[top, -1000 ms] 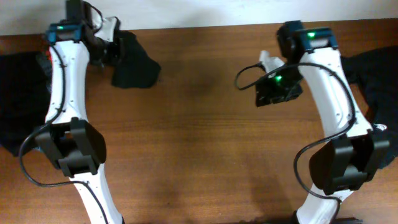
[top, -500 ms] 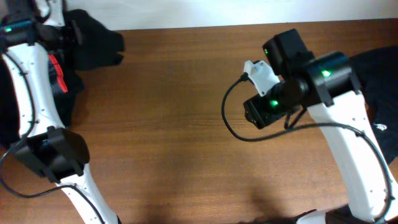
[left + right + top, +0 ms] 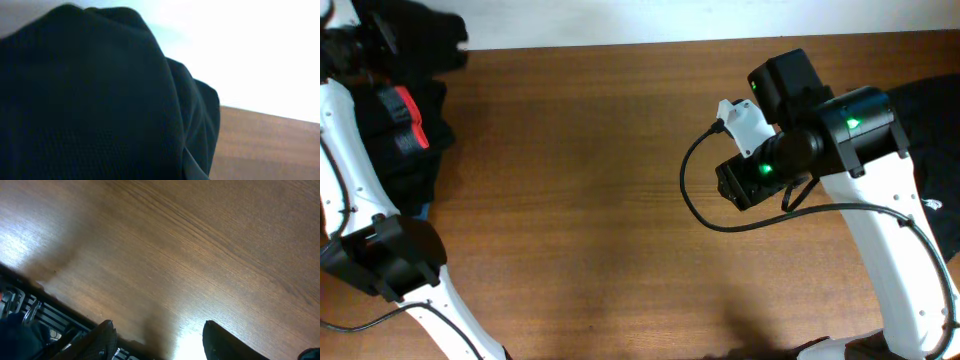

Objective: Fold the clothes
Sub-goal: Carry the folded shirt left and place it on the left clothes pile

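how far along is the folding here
Done: nothing visibly folded; no folded piece lies on the table. In hand: the left gripper clutches a bunched black garment at the far-left corner; the right gripper is open over the wood, empty. Left: that garment, the dark pile with a red band, and the black shirt at the right edge look unfolded.

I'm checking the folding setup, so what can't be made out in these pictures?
Left gripper: the soft black cloth garment covers the left and middle of the left wrist view and hides its fingers. Overhead, it blends into that dark cloth at the top-left corner.
Second black garment on the right: cut off by the overhead view's right edge. Its small white print is too small to read.
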